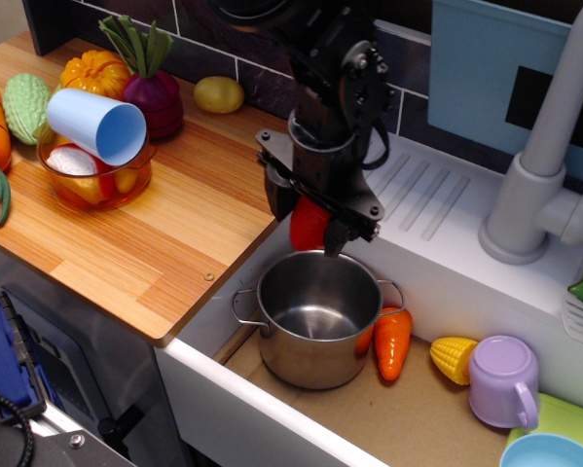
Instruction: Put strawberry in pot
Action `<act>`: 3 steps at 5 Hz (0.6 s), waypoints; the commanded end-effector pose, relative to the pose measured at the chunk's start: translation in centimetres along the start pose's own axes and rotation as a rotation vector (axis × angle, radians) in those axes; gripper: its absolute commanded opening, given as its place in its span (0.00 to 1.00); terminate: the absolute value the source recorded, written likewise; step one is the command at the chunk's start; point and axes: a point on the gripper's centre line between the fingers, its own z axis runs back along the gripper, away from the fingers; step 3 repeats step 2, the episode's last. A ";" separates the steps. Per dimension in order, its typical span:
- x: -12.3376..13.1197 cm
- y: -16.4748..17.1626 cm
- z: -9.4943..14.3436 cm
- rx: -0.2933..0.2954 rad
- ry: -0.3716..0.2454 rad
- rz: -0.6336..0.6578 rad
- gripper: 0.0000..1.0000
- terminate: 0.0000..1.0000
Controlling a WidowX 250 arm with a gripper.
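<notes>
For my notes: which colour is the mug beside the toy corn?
Lilac mug, clearest in the observation.image view.
</notes>
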 end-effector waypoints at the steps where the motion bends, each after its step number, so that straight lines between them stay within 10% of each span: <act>1: 0.8 0.2 1.1 0.004 -0.048 0.006 1.00 0.00; 2: 0.8 0.2 1.1 0.004 -0.048 0.006 1.00 1.00; 3: 0.8 0.2 1.1 0.004 -0.048 0.006 1.00 1.00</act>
